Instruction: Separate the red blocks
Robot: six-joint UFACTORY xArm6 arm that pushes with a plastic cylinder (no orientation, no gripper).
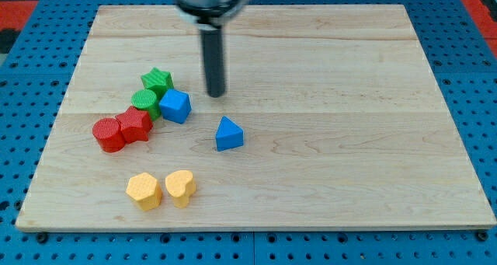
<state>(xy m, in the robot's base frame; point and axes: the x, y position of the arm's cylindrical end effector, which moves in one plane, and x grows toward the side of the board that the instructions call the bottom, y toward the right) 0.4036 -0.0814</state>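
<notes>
**A:** What sat farthest toward the view's left on the wooden board [326, 141]?

**B:** The two red blocks. The red cylinder [108, 134] lay leftmost, and the red block with a star-like outline [135, 124] was pressed against its right side. They were touching, not apart.

**A:** And beside them?

**B:** A green cylinder [145, 102] touched the upper right of the star-like red block. Above it, toward the view's top, stood a green star [157, 81], touching it. A blue cube [175, 106] sat just right of the green cylinder, in contact with it. So the five made one slanting chain.

**A:** Anything lower down?

**B:** Near the view's bottom, two yellow blocks side by side: a yellow hexagon-like block [144, 190] on the left and a yellow heart [180, 187] touching it on the right. Both lay well apart from the red pair.

**A:** Where was the rod?

**B:** My tip [215, 94] stood on bare wood just right of the blue cube and slightly above it, touching no block. It was a plain rod, with nothing to open or close, and it held nothing. The red blocks were off to its left, beyond the green and blue ones.

**A:** Further right?

**B:** A blue triangular block [228, 134] lay alone, below my tip and to its right.
</notes>
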